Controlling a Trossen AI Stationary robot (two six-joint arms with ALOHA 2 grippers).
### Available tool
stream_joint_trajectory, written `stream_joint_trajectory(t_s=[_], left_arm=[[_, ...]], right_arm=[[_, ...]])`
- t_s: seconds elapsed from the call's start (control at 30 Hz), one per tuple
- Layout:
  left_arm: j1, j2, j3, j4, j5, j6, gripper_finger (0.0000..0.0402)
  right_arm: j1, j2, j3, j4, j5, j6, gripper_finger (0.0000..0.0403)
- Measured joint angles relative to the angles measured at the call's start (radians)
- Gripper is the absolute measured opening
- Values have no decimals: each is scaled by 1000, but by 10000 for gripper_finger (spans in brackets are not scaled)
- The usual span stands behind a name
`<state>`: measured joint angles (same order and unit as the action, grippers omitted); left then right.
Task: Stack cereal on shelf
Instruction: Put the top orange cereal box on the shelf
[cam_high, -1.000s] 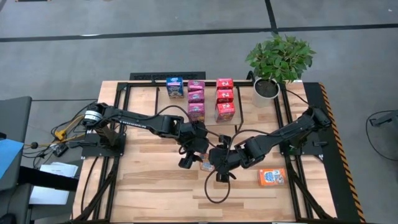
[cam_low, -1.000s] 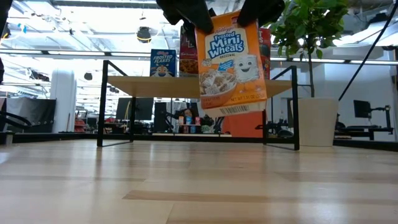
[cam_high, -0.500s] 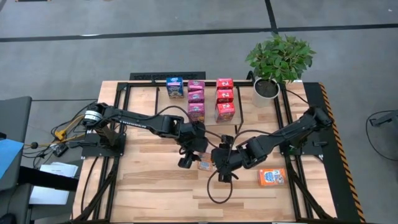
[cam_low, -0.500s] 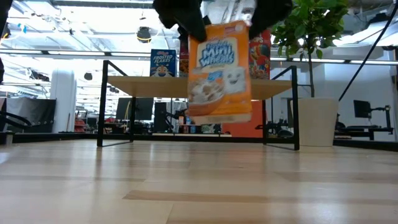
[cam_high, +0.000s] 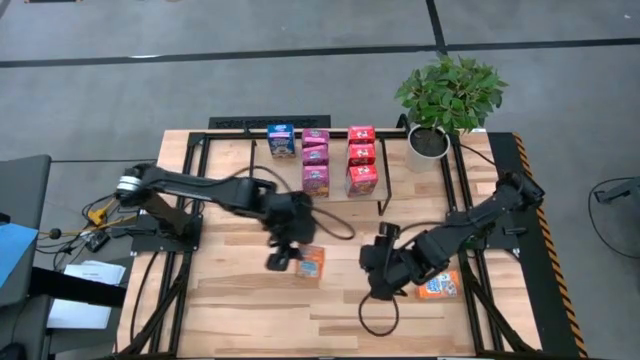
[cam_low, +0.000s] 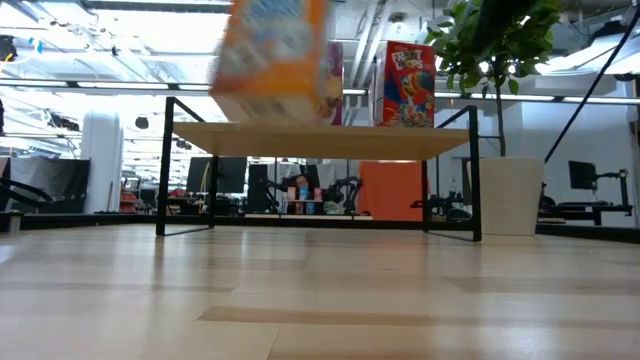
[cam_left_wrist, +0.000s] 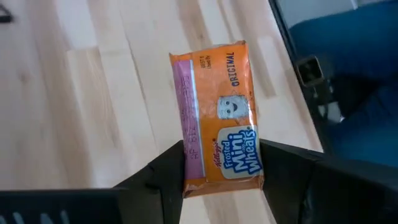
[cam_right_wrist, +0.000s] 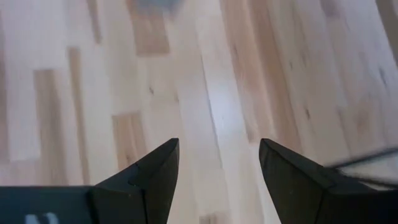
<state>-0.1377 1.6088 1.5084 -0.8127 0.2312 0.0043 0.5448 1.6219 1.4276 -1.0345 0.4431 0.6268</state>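
Left end effector is clamped on an orange Mini-Wheats box, gripping only its upper end while most of the carton juts out past the fingers; in the high view it carries that box above the middle of the worktop. Right end effector has its fingers spread with nothing between them, hovering over bare wood near a second orange box lying flat by the right edge.

With so short a hold, the carried carton could pivot or slip during the swing, and it would then arrive tilted at the shelf. A second danger is the standing stock: a blue box, a pink column and a red column sit close together, so a low or skewed approach might topple them. The shelf's black tubing is another thing to catch on.

Free room lies at the shelf's left end, around the blue box. Cables loop between the arms, and the potted plant crowds the far right corner
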Motion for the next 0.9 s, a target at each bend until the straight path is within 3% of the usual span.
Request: stream_joint_trajectory(t_s=[0.27, 0.43, 0.5, 0.63, 0.9], left_arm=[[-58, -313, -7, -188, -455, 32, 158], [16, -459, -8, -252, -638, 58, 158], [70, -494, -8, -257, -644, 84, 158], [199, -515, -8, -246, -548, 182, 158], [430, -406, -5, -248, -393, 392, 158]], right_arm=[[50, 0, 0, -28, 35, 83, 246], [38, 0, 0, -24, 37, 83, 246], [32, 0, 0, -20, 37, 83, 246], [20, 0, 0, -10, 33, 75, 246], [15, 0, -1, -2, 30, 73, 246]])
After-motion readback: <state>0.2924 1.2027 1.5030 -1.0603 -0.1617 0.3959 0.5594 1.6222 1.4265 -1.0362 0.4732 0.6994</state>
